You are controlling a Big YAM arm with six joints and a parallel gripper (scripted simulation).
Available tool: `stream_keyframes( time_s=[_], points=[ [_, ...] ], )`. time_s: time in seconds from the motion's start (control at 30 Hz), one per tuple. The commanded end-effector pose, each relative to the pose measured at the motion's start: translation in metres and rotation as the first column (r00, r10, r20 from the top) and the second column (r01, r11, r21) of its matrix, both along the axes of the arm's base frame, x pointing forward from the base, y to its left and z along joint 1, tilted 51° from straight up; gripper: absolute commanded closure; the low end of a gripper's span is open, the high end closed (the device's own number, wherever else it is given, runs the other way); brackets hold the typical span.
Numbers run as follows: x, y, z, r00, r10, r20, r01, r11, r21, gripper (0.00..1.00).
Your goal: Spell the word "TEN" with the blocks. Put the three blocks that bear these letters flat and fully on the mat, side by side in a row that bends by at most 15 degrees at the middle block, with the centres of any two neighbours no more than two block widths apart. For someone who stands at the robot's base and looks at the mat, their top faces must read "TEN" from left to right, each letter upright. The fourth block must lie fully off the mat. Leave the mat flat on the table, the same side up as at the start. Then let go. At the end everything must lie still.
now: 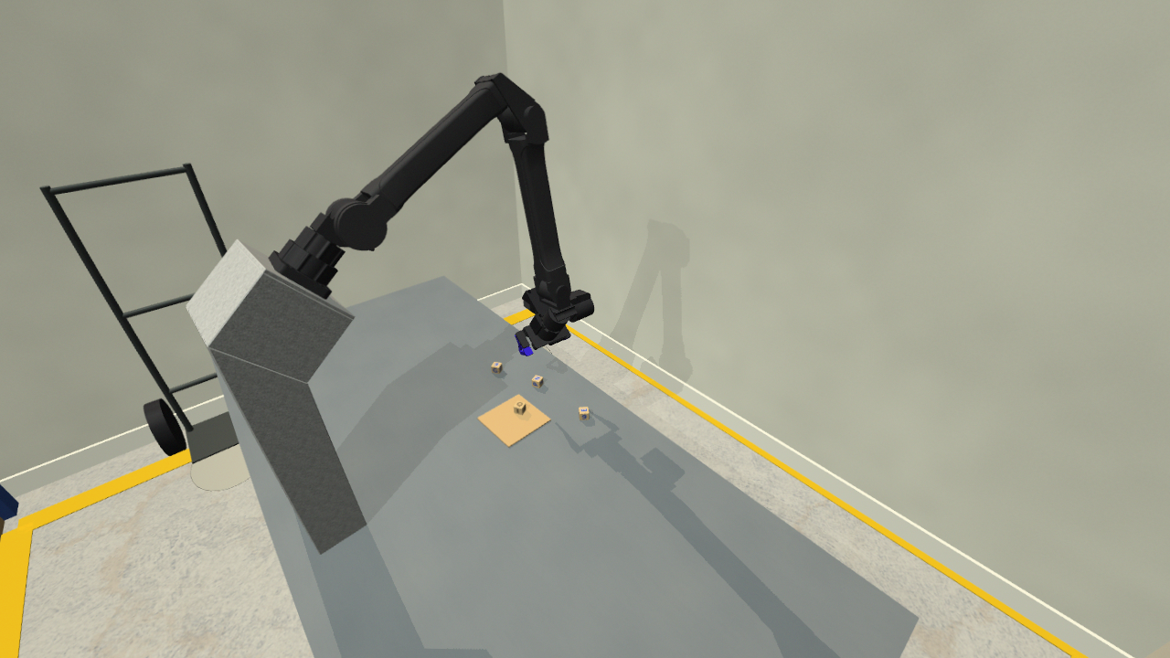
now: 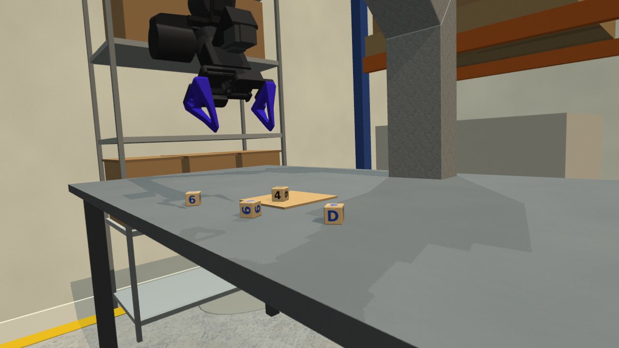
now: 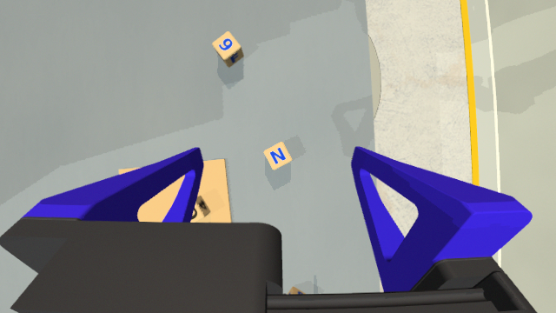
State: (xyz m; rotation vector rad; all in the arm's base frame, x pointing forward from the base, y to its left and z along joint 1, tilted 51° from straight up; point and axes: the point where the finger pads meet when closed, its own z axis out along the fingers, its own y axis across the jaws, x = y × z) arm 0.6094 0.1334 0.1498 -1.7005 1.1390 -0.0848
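Observation:
My gripper (image 1: 537,350) (image 2: 243,130) (image 3: 277,156) is open and empty, high above the table, with the N-topped block (image 1: 537,380) (image 2: 250,210) (image 3: 277,156) centred between its fingertips in the wrist view. The tan mat (image 1: 503,429) (image 2: 309,198) (image 3: 217,171) lies flat. One block (image 1: 519,408) (image 2: 279,194) (image 3: 202,207) stands on it, partly hidden by a finger in the wrist view; a side reads 4. Off the mat, another block (image 1: 496,367) (image 2: 333,214) (image 3: 226,44) has 9 or 6 on top, D and F on sides. A last block (image 1: 583,413) (image 2: 193,198) (image 3: 296,291) is nearly hidden in the wrist view; its top letter is unclear.
The grey table (image 1: 506,556) (image 2: 433,277) has its long edge close to the N-topped block's side, with floor beyond. The robot's stone pedestal (image 1: 286,433) (image 2: 415,108) stands at the opposite side. Metal shelves and walls are beyond the table.

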Motion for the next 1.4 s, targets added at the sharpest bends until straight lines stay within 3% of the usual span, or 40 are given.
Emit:
stream_keyframes(
  time_s=[0.0, 0.03, 0.07, 0.2, 0.3, 0.33, 0.37, 1.37],
  points=[
    [0.004, -0.007, -0.003, 1.000, 0.028, 0.012, -0.028, 0.999, -0.031, 0.00],
    [0.001, 0.008, -0.003, 0.999, 0.052, 0.012, -0.052, 0.998, -0.031, 0.00],
    [-0.005, 0.008, -0.011, 0.999, 0.052, -0.006, -0.053, 0.998, -0.031, 0.00],
    [-0.004, 0.007, -0.011, 0.999, 0.050, -0.003, -0.050, 0.998, -0.033, 0.00],
    [-0.001, 0.007, -0.007, 0.999, 0.050, 0.009, -0.050, 0.998, -0.033, 0.00],
    [0.001, -0.002, 0.009, 0.999, 0.034, 0.039, -0.033, 0.999, -0.033, 0.00],
    [0.003, -0.008, 0.009, 0.999, 0.025, 0.040, -0.023, 0.999, -0.033, 0.00],
    [0.002, -0.003, 0.008, 0.999, 0.032, 0.036, -0.030, 0.999, -0.032, 0.00]
  ],
)
